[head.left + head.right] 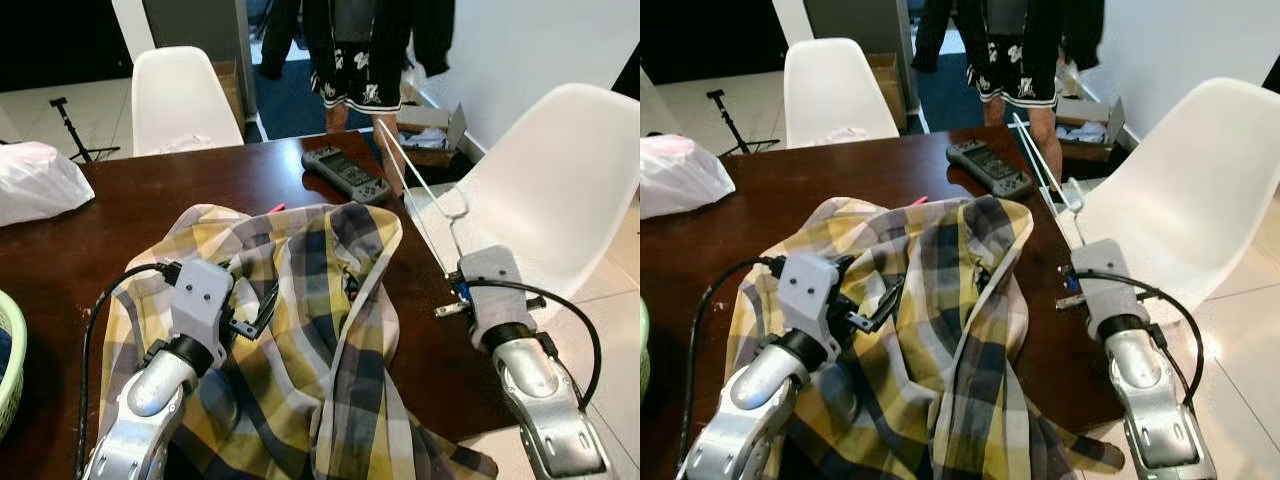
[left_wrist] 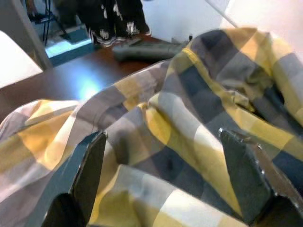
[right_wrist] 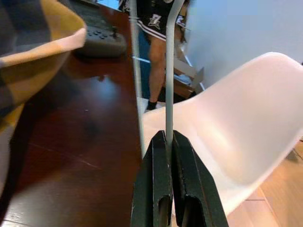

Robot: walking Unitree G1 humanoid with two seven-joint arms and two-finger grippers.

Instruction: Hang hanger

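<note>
A yellow, grey and white plaid shirt (image 1: 300, 330) lies crumpled on the dark wooden table (image 1: 150, 200). My left gripper (image 1: 252, 312) hovers just above the shirt's left part, open, its two fingers (image 2: 87, 175) spread over the cloth with nothing between them. A thin white wire hanger (image 1: 420, 205) runs along the table's right edge, by the shirt's collar. My right gripper (image 3: 166, 142) is at that edge, shut on the hanger's (image 3: 169, 71) wire.
A grey remote controller (image 1: 345, 172) lies at the table's far side. White chairs stand behind (image 1: 180, 95) and at the right (image 1: 560, 190). A plastic bag (image 1: 35, 180) and a green basket (image 1: 8, 360) sit at the left. A person (image 1: 350, 50) stands beyond the table.
</note>
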